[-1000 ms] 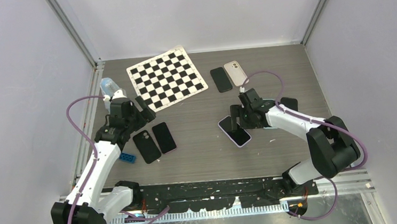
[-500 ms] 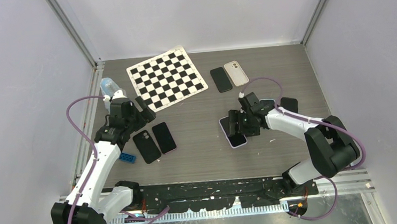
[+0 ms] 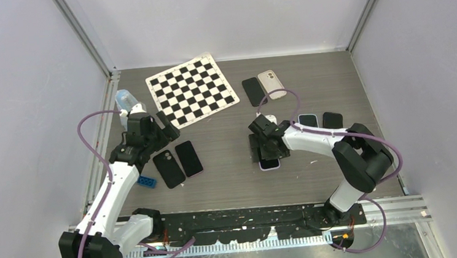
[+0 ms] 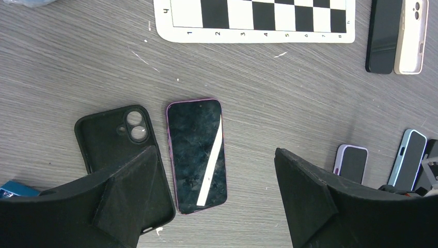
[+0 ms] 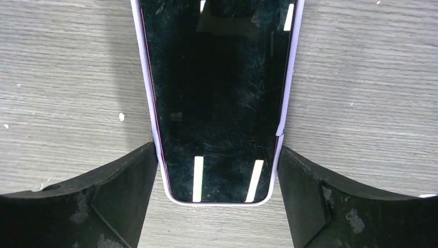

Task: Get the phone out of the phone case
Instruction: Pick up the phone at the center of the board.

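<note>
**A:** What is lying on the table (image 3: 230, 184)?

**B:** The chessboard mat (image 3: 191, 90) is lying at the far side, and both arms are reaching out over the grey surface.

**A:** Where is the right gripper (image 5: 217, 150) hanging?

**B:** It is hovering low over the phone (image 5: 217, 93) with its jaws spread wide, one finger standing on each side of one end. The fingertips (image 5: 129, 181) are sitting right at the long edges. I cannot tell whether they are touching.

**A:** Is the phone sitting in anything?

**B:** It is lying face up inside the lilac case (image 5: 288, 77), whose rim is showing round the screen.

**A:** And the left gripper (image 4: 216, 155)?

**B:** It is hovering wide open above a black case (image 4: 103, 139) that is lying empty, and a bare phone (image 4: 197, 155) is lying just beside that case.
</note>
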Robot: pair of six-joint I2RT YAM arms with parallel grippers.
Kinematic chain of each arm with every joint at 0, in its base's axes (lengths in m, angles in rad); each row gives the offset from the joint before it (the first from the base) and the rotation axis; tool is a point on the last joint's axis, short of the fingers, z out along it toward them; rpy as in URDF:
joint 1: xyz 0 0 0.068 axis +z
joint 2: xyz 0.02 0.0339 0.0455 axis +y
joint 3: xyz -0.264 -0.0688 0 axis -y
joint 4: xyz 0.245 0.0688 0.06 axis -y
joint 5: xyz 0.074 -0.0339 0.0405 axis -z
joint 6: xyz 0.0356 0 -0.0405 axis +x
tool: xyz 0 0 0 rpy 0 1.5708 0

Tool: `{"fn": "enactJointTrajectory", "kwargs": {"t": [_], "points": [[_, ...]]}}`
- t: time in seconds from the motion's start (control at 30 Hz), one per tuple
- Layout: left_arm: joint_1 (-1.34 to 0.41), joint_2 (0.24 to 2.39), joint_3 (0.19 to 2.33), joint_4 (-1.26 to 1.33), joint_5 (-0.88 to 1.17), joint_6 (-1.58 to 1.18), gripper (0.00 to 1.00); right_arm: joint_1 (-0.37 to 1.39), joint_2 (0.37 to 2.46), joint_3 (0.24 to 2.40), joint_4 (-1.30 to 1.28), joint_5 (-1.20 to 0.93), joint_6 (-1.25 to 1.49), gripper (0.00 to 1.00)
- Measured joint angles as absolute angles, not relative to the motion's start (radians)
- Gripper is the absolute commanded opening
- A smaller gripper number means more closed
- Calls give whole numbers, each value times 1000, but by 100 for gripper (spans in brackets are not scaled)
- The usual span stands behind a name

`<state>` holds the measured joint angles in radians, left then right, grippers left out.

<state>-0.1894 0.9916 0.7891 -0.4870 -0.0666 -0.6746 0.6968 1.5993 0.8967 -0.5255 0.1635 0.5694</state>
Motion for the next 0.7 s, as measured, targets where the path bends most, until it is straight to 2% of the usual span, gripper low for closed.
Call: {"fn": "enactJointTrajectory", "kwargs": {"t": [0.1,0.23,0.43,0.57,0.7], "points": [[-189,992,789,-487,-67,-675,87,727,1625,918,-543,220,594,89],[-189,993,789,-487,-67,-675,89,737,1635,926,-550,236,630,82],[-189,995,791,-491,-67,-673,99,744,1657,956,-586,256,668,57],[-189,996,802,-496,-68,-672,100,746,1658,958,-591,265,684,52],[-189,992,802,-498,-64,-669,100,747,1642,944,-575,263,680,51]]}}
